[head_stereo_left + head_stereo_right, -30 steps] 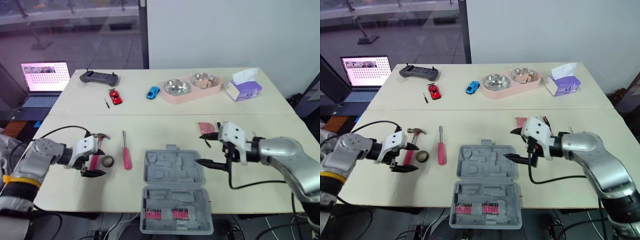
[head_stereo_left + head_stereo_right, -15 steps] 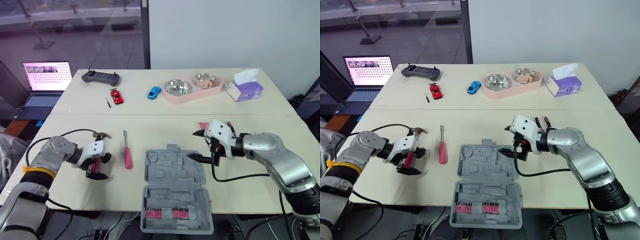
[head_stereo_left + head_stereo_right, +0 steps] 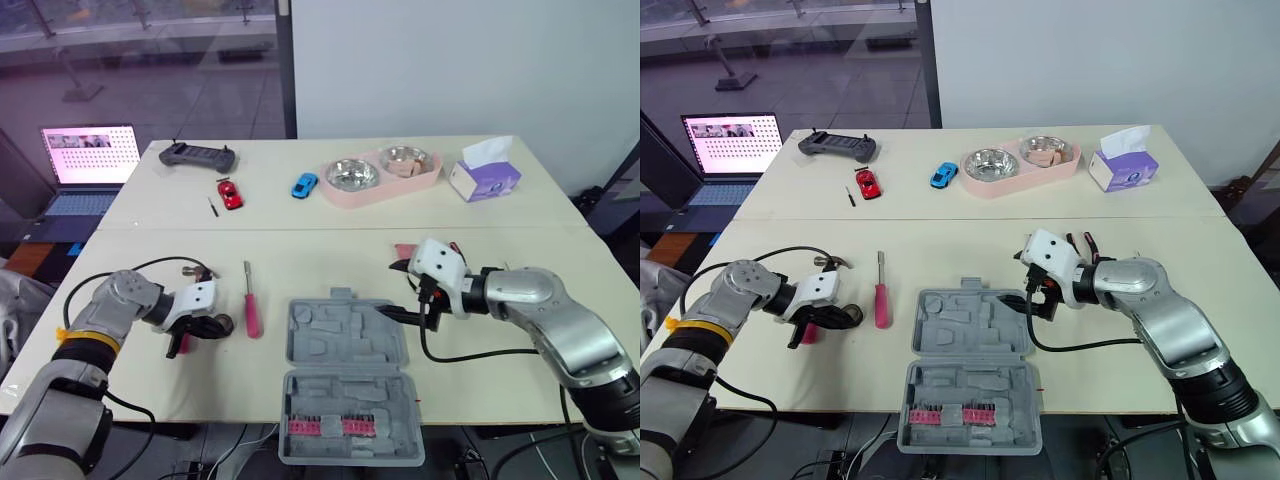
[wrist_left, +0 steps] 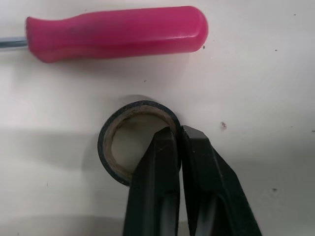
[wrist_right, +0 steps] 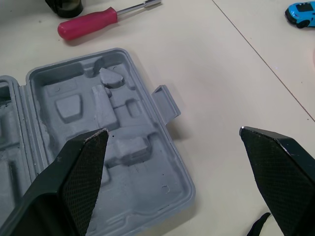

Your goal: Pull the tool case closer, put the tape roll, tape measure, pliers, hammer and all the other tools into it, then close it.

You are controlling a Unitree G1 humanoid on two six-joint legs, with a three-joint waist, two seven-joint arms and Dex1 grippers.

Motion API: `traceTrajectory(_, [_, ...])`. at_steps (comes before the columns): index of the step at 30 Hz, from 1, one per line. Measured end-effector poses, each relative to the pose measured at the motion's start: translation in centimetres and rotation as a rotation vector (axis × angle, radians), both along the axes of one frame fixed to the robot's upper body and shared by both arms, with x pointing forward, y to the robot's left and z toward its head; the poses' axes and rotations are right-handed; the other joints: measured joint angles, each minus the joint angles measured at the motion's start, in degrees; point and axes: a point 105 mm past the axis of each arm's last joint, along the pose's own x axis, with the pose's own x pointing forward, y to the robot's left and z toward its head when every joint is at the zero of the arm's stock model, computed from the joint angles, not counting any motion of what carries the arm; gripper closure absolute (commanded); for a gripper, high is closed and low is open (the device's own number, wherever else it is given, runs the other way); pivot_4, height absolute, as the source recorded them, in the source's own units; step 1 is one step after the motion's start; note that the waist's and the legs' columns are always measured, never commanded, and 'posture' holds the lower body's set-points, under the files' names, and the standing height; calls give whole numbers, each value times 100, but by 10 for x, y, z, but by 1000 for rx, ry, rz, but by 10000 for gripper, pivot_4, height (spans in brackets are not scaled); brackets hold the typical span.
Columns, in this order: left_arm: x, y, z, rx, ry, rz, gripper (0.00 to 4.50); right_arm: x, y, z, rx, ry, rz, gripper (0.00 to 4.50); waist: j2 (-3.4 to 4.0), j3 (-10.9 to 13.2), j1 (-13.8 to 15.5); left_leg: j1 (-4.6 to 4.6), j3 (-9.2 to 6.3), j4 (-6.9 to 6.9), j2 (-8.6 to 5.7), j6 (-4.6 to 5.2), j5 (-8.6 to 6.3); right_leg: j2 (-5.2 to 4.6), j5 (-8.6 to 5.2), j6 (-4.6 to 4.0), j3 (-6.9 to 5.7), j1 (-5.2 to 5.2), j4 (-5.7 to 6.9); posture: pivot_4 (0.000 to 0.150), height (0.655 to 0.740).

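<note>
1. While the case (image 3: pixel 345 345) lies open at the near edge of the tabletop (image 3: pixel 220 385), its half with pink bits is nearest.
2. Left of it, the left pincer (image 4: pixel 178 132) is closed on the tape roll (image 4: pixel 104 147) wall, one finger inside the ring, just beside the screwdriver (image 3: pixel 252 305).
3. By the case's far right corner, the right pincer (image 5: pixel 171 132) hangs wide apart, holding nothing.
4. Farther back stand two bowls (image 3: pixel 380 172).

Our left arm lies low and bent inward, the left gripper (image 4: pixel 178 129) angled down at the counter (image 4: pixel 256 73). Its fingers (image 4: pixel 157 172) pinch the wall of the tape roll (image 4: pixel 102 147), one inside the ring, one outside. Our right arm bends at the elbow, and the right gripper (image 3: pixel 397 290) hovers with its fingers (image 5: pixel 78 177) spread wide.
</note>
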Motion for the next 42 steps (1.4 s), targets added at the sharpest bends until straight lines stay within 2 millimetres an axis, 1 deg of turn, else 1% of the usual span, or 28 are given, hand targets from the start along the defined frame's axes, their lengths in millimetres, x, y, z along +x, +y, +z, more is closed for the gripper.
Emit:
traceTrajectory(9, [-1,-3,2,1,-4,-24,44627,1,0,-1,-8,-7,-7,0,0,0,8,0,0,23,0,-1,0,0,0,0,0,-1,29,1500,7400])
traceTrajectory(12, [-1,-5,13,0,-6,-66,44627,1,0,-1,-10,-9,-10,0,-6,3,8,-1,-1,31,0,-1,0,0,-1,0,0,-1,36,1500,7400])
traceTrajectory(13, [1,-8,24,-18,-4,-82,44627,2,-1,-1,-10,-11,-14,0,-16,10,8,-6,-2,36,0,-2,1,1,-1,0,0,-4,41,1500,7400])
traceTrajectory(16, [17,-35,78,-81,-101,-173,44627,3,-2,-2,-16,-18,-26,0,-23,14,57,-37,-30,76,-4,-2,0,14,-1,-1,-11,-7,41,1500,7400])
traceTrajectory(18, [24,-56,101,-114,-147,-235,44627,3,-3,-2,-21,-22,-34,0,-22,13,45,-37,-26,79,-18,4,-4,5,0,1,-9,-1,41,1500,7400])
traceTrajectory(19, [25,-67,104,-132,-145,-262,44627,3,-3,-3,-21,-22,-36,0,-22,12,34,-36,-23,80,-19,9,-6,2,0,3,-8,-1,40,1500,7400])
traceTrajectory(21, [24,-84,99,-157,-117,-306,44627,3,-3,-3,-20,-24,-43,0,-23,13,7,-37,-21,80,-19,10,-6,1,0,4,-8,-5,40,1500,7400])
traceTrajectory(23, [23,-100,86,-154,-69,-352,44627,3,-3,-4,-18,-27,-49,0,-27,15,-24,-44,-23,78,-12,7,-5,4,0,4,-8,-15,43,1500,7400])
traceTrajectory(26, [27,-114,75,-133,-52,-404,44627,2,-3,-7,-14,-21,-61,0,-28,16,-49,-55,-28,79,-9,-2,2,9,0,3,-10,-25,48,1500,7400])
traceTrajectory(30, [29,-132,65,-157,-27,-433,44627,0,-2,-9,-9,-20,-71,0,-29,16,-78,-57,-27,87,-12,-1,2,6,2,6,-10,-22,47,1500,7400])
traceTrajectory(32, [28,-134,53,-143,-5,-445,44627,-1,-1,-8,-10,-22,-75,0,-30,17,-102,-57,-27,86,-12,0,2,6,2,7,-10,-23,48,1500,7400])
traceTrajectory(35, [26,-134,41,-129,21,-445,44627,-3,-2,-11,-12,-12,-86,0,-30,17,-101,-59,-27,85,-12,0,2,7,3,6,-10,-27,50,1500,7400])
traceTrajectory(39, [27,-127,33,-107,38,-427,44627,-5,-2,-10,-12,-15,-95,0,-30,17,-93,-60,-28,86,-12,0,2,7,3,7,-11,-27,50,1500,7400])
traceTrajectory(42, [28,-128,29,-117,33,-408,44627,-5,-4,-9,-11,-15,-111,0,-31,17,-84,-61,-28,89,-14,0,2,8,4,8,-12,-25,50,1500,7400])
